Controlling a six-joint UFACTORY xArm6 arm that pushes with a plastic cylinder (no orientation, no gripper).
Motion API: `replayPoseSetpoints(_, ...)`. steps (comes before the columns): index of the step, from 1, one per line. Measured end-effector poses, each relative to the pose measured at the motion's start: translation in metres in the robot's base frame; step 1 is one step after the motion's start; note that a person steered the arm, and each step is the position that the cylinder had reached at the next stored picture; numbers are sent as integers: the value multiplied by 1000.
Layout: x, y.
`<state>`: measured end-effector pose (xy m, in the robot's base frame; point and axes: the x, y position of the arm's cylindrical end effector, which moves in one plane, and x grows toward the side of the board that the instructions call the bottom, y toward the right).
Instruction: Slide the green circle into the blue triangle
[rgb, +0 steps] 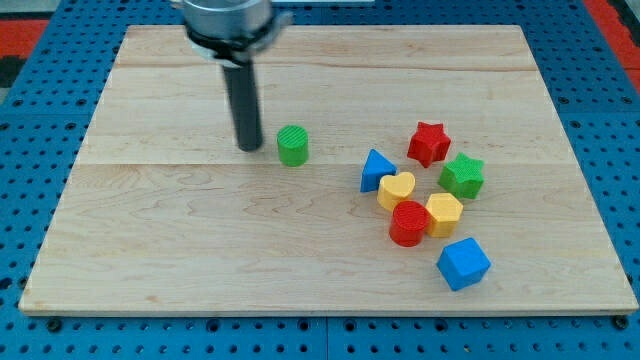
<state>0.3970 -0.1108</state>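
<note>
The green circle (292, 146) stands on the wooden board (200, 240) a little left of centre. The blue triangle (376, 170) lies to its right and slightly lower, with a clear gap between them. My tip (249, 148) rests on the board just left of the green circle, a small gap apart from it. The rod rises straight up to the arm at the view's top.
The blue triangle touches a yellow heart (396, 189). Nearby are a red star (429, 143), a green star (463, 176), a yellow hexagon (443, 214), a red cylinder (408, 223) and a blue cube (463, 263).
</note>
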Motion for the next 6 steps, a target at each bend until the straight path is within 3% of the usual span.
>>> replayPoseSetpoints(1,4,54)
replayPoseSetpoints(2,73,76)
replayPoseSetpoints(3,81,126)
replayPoseSetpoints(4,47,59)
replayPoseSetpoints(5,17,50)
replayPoseSetpoints(6,28,122)
